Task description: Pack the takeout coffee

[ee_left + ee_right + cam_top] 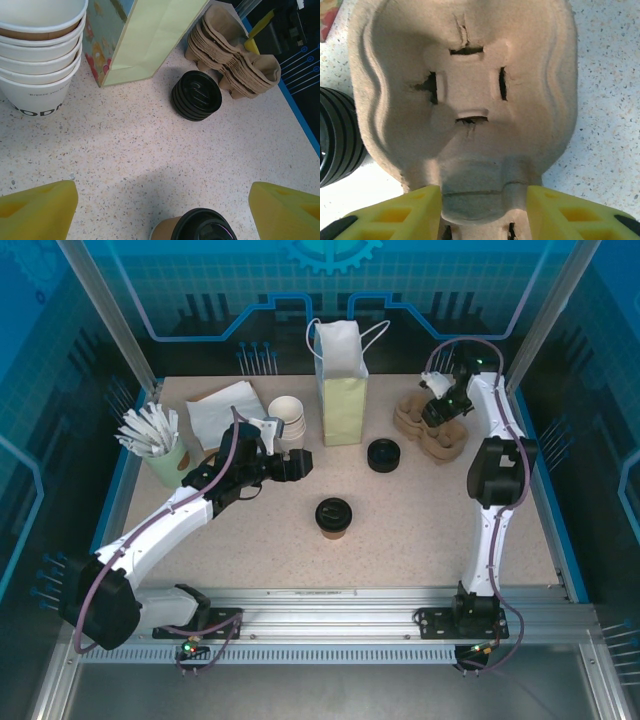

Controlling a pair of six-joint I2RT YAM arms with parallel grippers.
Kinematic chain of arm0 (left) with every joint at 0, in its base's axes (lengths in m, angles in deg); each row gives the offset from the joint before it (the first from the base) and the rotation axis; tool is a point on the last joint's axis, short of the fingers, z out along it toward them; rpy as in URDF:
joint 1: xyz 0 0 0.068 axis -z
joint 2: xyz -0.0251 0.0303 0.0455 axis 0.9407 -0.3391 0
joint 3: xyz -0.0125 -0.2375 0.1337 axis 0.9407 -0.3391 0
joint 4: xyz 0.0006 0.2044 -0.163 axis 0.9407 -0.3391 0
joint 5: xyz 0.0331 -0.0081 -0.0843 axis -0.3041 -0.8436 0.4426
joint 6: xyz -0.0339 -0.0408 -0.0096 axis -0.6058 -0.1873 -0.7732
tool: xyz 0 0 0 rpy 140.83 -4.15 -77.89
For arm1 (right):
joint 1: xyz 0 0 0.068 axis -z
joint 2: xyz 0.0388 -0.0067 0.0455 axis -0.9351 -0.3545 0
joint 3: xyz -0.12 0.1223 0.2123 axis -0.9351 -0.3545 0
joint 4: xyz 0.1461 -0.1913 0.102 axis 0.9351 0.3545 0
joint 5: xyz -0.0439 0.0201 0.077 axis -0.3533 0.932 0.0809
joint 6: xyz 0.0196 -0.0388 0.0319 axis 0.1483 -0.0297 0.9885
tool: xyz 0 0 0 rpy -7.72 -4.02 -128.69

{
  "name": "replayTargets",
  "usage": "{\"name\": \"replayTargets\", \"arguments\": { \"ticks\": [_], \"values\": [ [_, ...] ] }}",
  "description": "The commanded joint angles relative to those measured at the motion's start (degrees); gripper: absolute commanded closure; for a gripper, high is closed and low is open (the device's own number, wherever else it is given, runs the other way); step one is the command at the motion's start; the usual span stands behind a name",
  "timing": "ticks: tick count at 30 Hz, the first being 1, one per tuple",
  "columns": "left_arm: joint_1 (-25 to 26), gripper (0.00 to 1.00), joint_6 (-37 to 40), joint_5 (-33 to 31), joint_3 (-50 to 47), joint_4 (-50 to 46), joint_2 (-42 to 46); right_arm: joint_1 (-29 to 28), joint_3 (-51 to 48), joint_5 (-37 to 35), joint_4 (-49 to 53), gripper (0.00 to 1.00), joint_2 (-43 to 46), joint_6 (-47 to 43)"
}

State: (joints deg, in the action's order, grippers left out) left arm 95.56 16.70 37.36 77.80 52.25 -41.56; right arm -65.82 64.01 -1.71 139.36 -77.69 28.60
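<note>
The takeout coffee (334, 517), a brown paper cup with a black lid, stands upright near the middle of the table. In the left wrist view the takeout coffee (200, 230) sits at the bottom edge, between and just short of the yellow fingers. My left gripper (297, 466) (164, 206) hangs open above bare table, a little behind and left of the cup. At the back right, my right gripper (441, 408) (484, 210) is down on the stack of brown pulp cup carriers (440, 443) (465, 75). Its fingers stand close on either side of the top carrier's middle ridge.
A pale green paper bag (343, 390) (150, 35) stands open at the back centre. A stack of black lids (382, 455) (196, 95) lies to its right. White paper cups (287, 418) (35, 60), napkins (225, 410) and a cup of stirrers (155, 440) fill the back left.
</note>
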Motion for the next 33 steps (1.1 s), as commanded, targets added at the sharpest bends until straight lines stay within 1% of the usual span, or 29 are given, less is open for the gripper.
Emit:
{"name": "replayTargets", "arguments": {
  "ticks": [1, 7, 12, 14, 22, 26, 33],
  "values": [
    [-0.3, 0.1, -0.3, 1.1, 0.2, 0.4, -0.9, 1.0, 1.9, 1.2, 1.7, 0.51, -1.6, -1.5],
    [-0.4, 0.1, -0.3, 1.2, 0.2, 0.6, -1.3, 1.1, 2.3, 4.1, 2.2, 0.5, -1.8, -1.9],
    [-0.3, 0.1, -0.3, 1.3, 0.2, 0.8, -1.5, 1.1, 2.4, 4.9, 2.8, 0.48, -1.8, -2.3],
    [-0.3, 0.1, -0.4, 1.3, 0.2, 0.7, -1.5, 1.1, 2.2, 5.3, 2.9, 0.48, -3.3, -2.4],
    [-0.3, 0.1, -0.3, 1.4, 0.2, 0.7, -1.7, 1.2, 2.4, 3.8, 2.8, 0.47, -4.3, -2.6],
    [-0.3, 0.1, -0.4, 1.5, 0.1, 0.8, -1.8, 1.3, 2.5, 3.9, 2.8, 0.49, -4.3, -2.7],
    [-0.4, 0.1, -0.5, 1.6, 0.2, 0.9, -2.0, 1.9, 2.2, 4.4, 2.8, 0.58, -3.6, -2.7]
  ]
}}
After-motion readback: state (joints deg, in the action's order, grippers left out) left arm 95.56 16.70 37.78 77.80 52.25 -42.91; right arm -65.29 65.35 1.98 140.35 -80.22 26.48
